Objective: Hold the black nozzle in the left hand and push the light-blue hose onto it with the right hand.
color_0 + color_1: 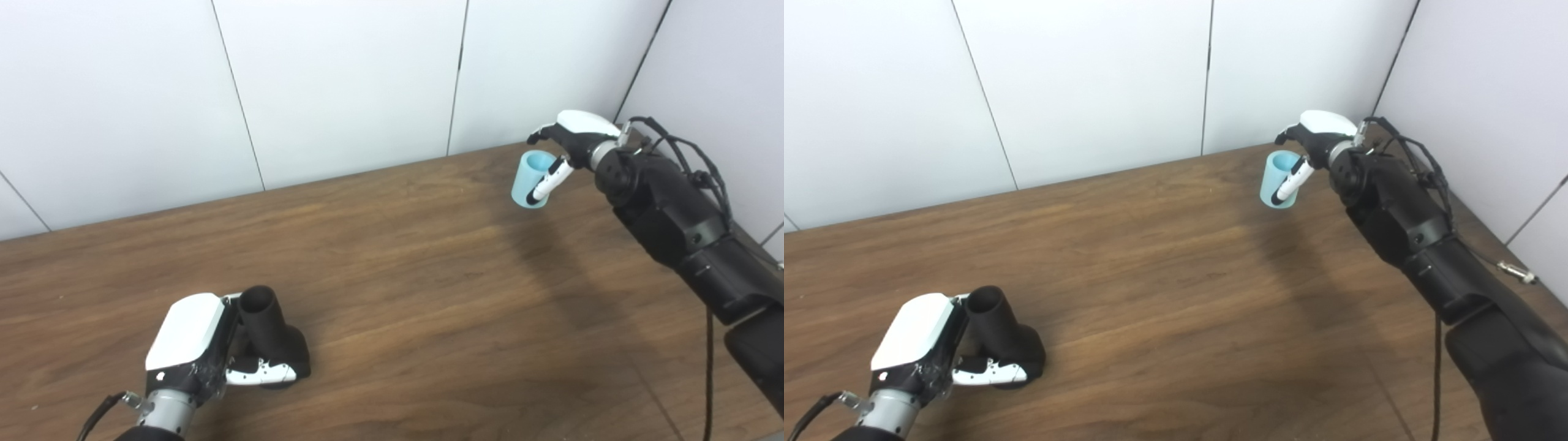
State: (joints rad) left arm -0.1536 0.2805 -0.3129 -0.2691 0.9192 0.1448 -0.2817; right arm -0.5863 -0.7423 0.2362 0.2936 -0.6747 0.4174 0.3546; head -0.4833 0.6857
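Note:
The black nozzle (269,331) stands on the wooden table (429,275) at the front left, its open tube pointing up and away. My left hand (202,346) is wrapped around its base, thumb across the front. Far off at the back right, the short light-blue hose (530,179) is by my open right hand (569,150), thumb across its side, open end facing up. I cannot tell whether the hose rests on the table or is just above it. The same scene shows in the right eye view: nozzle (998,337), hose (1279,180).
White wall panels (343,86) close off the back and right sides of the table. A black cable (709,367) hangs beside my right forearm. A wide stretch of bare wood lies between the two hands.

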